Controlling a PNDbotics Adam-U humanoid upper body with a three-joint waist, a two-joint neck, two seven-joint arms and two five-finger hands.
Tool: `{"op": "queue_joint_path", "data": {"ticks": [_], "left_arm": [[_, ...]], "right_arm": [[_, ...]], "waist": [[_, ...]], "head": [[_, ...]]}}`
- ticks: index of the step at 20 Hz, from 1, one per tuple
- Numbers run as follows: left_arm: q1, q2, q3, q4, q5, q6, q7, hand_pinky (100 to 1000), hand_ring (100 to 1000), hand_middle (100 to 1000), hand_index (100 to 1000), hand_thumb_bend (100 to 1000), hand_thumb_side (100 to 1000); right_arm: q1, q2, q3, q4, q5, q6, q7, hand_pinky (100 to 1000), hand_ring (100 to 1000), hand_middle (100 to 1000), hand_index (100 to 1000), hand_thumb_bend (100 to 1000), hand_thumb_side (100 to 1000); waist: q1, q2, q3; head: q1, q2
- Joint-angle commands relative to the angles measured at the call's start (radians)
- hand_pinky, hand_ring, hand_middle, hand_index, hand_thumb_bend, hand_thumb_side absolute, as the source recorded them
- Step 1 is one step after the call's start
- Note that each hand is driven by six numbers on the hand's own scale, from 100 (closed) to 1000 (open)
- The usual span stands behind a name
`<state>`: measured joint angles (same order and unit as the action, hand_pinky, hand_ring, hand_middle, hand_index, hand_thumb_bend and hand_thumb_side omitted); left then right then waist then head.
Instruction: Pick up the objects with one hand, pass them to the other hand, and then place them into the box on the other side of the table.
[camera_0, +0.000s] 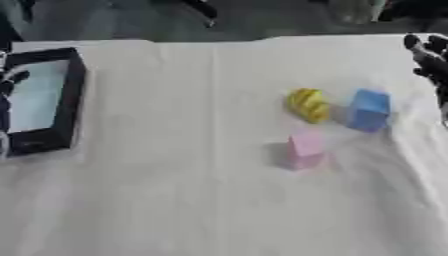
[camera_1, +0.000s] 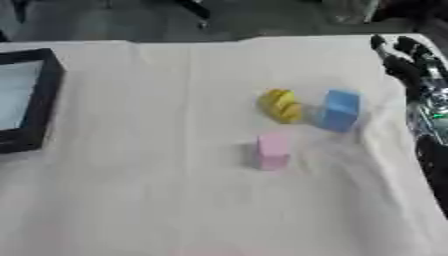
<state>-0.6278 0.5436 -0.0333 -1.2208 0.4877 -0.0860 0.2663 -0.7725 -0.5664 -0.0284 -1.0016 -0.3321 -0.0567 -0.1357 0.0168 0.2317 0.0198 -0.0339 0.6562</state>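
The right hand (camera_1: 404, 62) hangs at the right edge of the table (camera_1: 175, 200), its dark fingers relaxed and holding nothing. From this hand the three objects lie toward about eight o'clock, apart from it. Nearest is the blue block (camera_1: 339, 110), standing on the white cloth. Just beside it, at its nine o'clock, lies the yellow object (camera_1: 281, 105). The pink block (camera_1: 272, 150) stands near them, at about six o'clock of the yellow one. Far across, at nine o'clock, the black box (camera_0: 74, 100) sits by the left edge. Of the left hand (camera_0: 9, 80) only a small dark part shows beside the box; I cannot tell its fingers.
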Motion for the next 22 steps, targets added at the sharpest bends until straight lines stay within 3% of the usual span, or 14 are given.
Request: {"op": "queue_joint_path", "data": {"ticks": [1, 17, 20, 22], "left_arm": [[-0.005, 0.029, 0.015, -0.025, 0.014, -0.008, 0.020, 844, 864, 874, 898, 688, 596], [0.018, 0.029, 0.013, -0.051, 0.037, -0.014, 0.056, 844, 863, 870, 892, 656, 606], [0.022, 0.031, 0.013, -0.055, 0.037, -0.014, 0.056, 844, 863, 869, 892, 655, 607], [0.024, 0.033, 0.012, -0.056, 0.036, -0.013, 0.056, 844, 863, 868, 892, 654, 607]], "right_arm": [[-0.009, -0.030, -0.004, -0.022, -0.016, -0.030, 0.036, 839, 843, 889, 899, 473, 376], [-0.015, -0.040, 0.000, -0.044, 0.030, -0.008, 0.088, 849, 836, 885, 916, 448, 412], [-0.027, -0.046, 0.011, -0.043, 0.071, 0.003, 0.116, 858, 853, 900, 926, 486, 406], [-0.044, -0.066, 0.026, -0.045, 0.145, 0.027, 0.174, 863, 864, 905, 929, 501, 412]], "waist": [[0.008, -0.004, 0.001], [0.005, -0.007, 0.001], [0.004, -0.008, 0.002], [0.003, -0.008, 0.003]], "head": [[-0.001, -0.003], [0.002, -0.001], [0.003, 0.002], [0.004, 0.005]]}}
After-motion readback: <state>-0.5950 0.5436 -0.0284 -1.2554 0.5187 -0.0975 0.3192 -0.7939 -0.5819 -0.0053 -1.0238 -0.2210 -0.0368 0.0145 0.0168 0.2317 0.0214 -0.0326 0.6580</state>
